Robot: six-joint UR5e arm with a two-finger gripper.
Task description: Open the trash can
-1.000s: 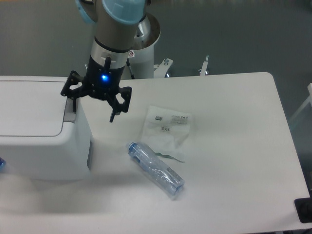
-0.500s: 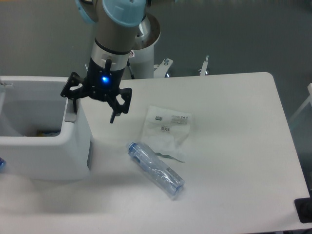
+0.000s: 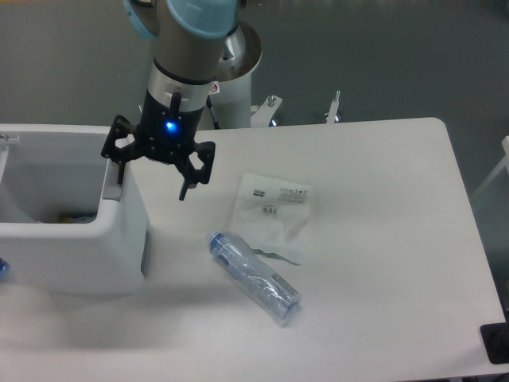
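Views: one fixed camera only.
Position: high above the near edge of the table (image 3: 382,263).
Direction: steeply down and away, toward the arm's base and grey floor beyond.
Nearness: moderate; table fills the frame, left side cropped.

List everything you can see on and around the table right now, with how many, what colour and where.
trash can: one, white, left edge of the table, lid open so the inside shows
items inside the trash can: count unclear, partly yellow, at the bottom
bottle: one, clear plastic, lying on its side at centre front of the table
plastic bag: one, white and see-through, lying flat just behind the bottle
table: one, white, filling most of the view
clamps: two, metallic, at the table's far edge
arm: one, grey with light blue cap, above the table's far left
end effector: one, black with a blue light, fingers spread at the trash can's right rim
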